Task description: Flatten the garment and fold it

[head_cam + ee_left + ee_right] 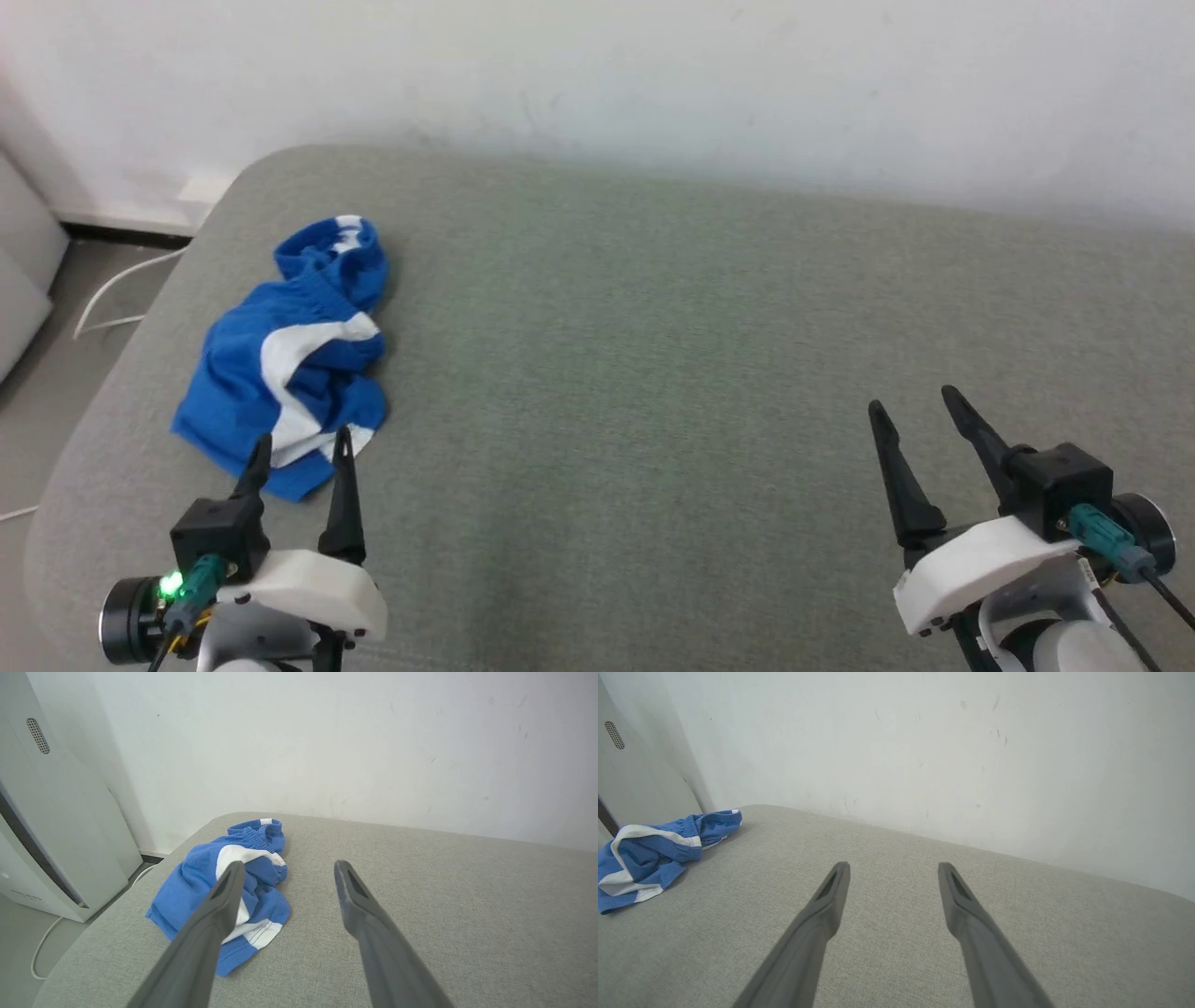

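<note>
The crumpled royal-blue, white-striped soft fabric shorts should handle light and limp; grasp the gathered waistband. Left gripper just beside them, right gripper well apart: the 2 gape wide, empty.

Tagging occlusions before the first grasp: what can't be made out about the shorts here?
- Head view: shorts lie crumpled; their own folds hide the leg openings and underside.
- Left wrist view: a finger of the left pincer covers their middle.
- Right wrist view: the left edge cuts them off.
</note>
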